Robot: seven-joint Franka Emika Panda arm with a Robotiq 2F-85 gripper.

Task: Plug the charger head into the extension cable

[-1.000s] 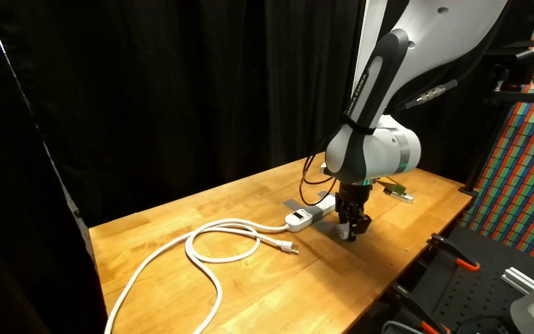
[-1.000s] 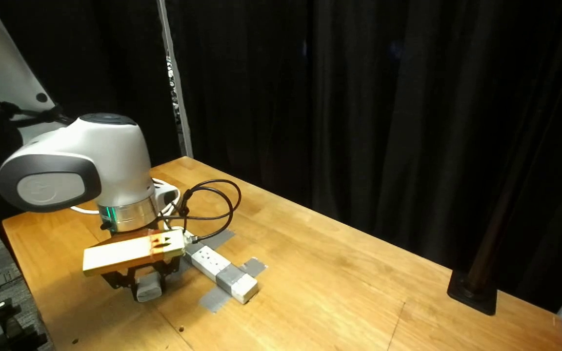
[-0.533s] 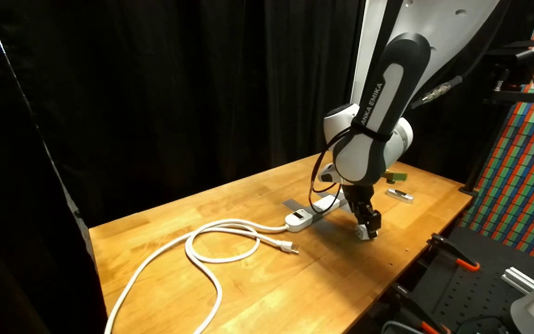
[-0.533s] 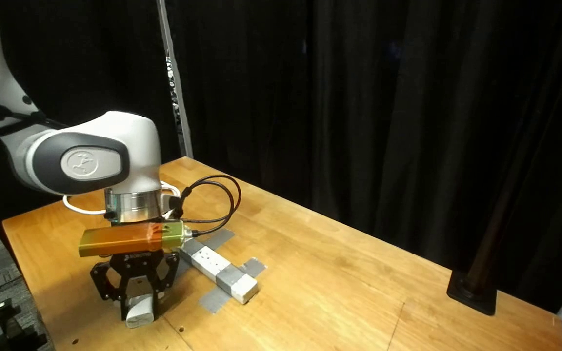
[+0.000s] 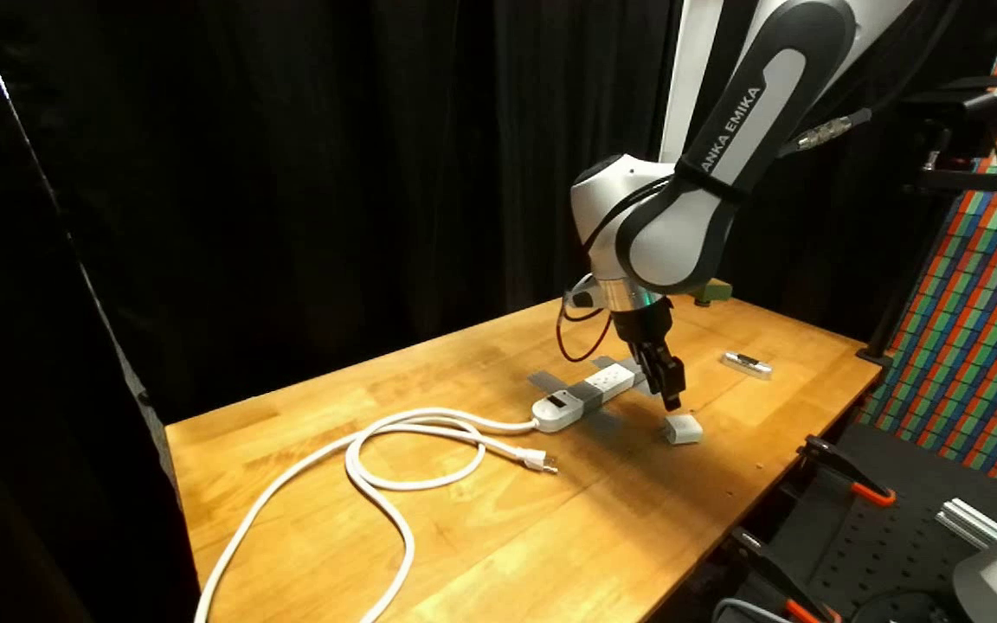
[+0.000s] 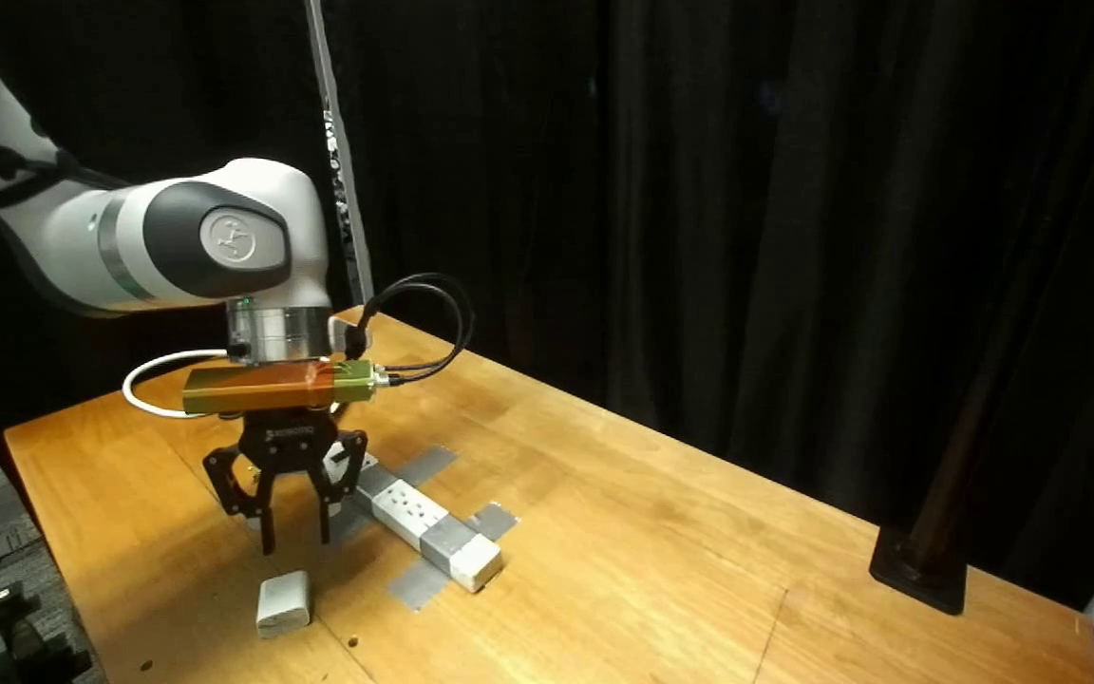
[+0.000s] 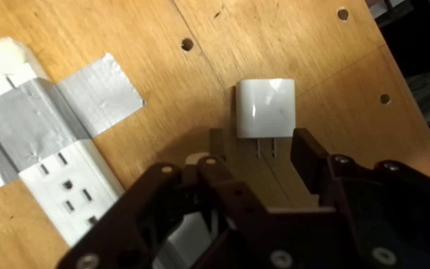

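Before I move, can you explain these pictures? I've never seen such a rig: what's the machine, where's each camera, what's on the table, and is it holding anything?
It is one robot arm ending in a black two-fingered gripper. Two pictures come from cameras standing away from it; the third comes from its wrist, looking past the fingers at the table. On that table lies a white charger head, its two metal prongs showing in the wrist view. Near it is the socket end of the extension cable, strapped down with gray tape; its long cord loops over the wood. A small object I can't identify also lies there. Nothing is held: the fingers stand apart, clear of the charger head.
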